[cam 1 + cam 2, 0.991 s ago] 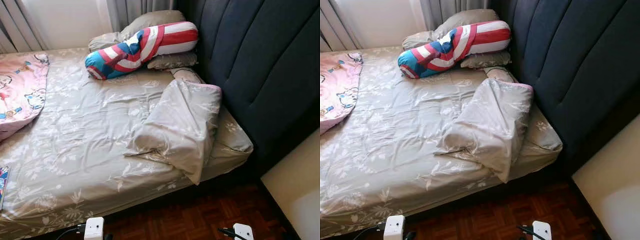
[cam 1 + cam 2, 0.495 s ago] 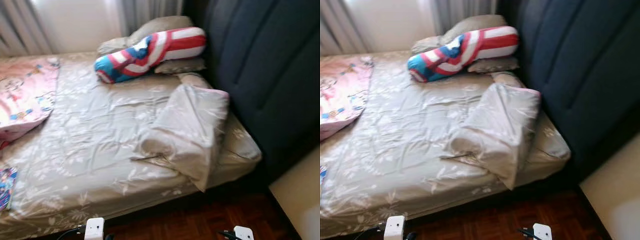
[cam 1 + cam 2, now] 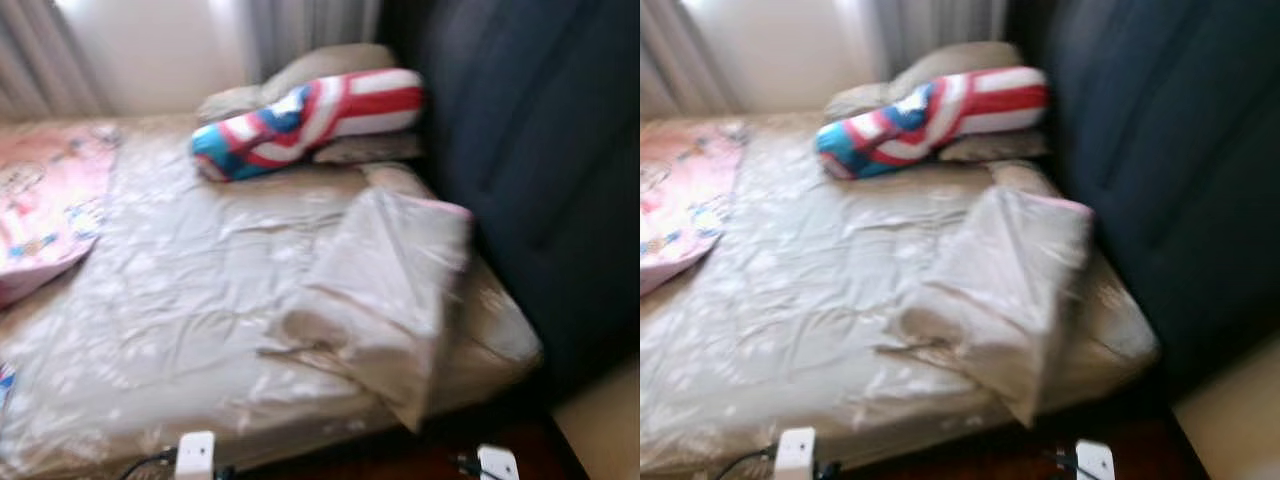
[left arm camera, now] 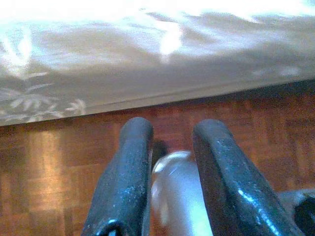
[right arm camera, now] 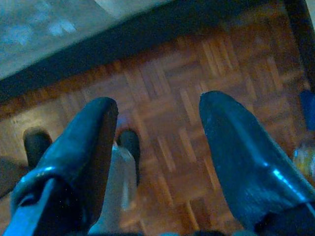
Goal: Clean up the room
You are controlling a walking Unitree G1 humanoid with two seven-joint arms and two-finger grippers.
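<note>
A bed (image 3: 170,300) with a grey floral sheet lies in front of me, blurred. A crumpled grey blanket (image 3: 385,290) with a pink edge is bunched at the corner near the headboard. A red, white and blue striped bolster (image 3: 310,120) leans on grey pillows (image 3: 320,65) at the head. A pink cartoon-print blanket (image 3: 45,210) lies at the left. My left gripper (image 4: 173,129) hangs low over the parquet by the bed's edge, open and empty. My right gripper (image 5: 160,105) hangs over the parquet too, open wide with nothing in it.
A tall dark blue padded headboard (image 3: 540,150) stands on the right. A pale wall is at the lower right. Curtains (image 3: 300,25) hang behind the pillows. A colourful book corner (image 3: 4,380) shows at the bed's left edge. Dark parquet floor (image 5: 167,73) runs beside the bed.
The whole picture has shifted and blurred, so the camera has moved closer to the bed. Things on the bed have not moved.
</note>
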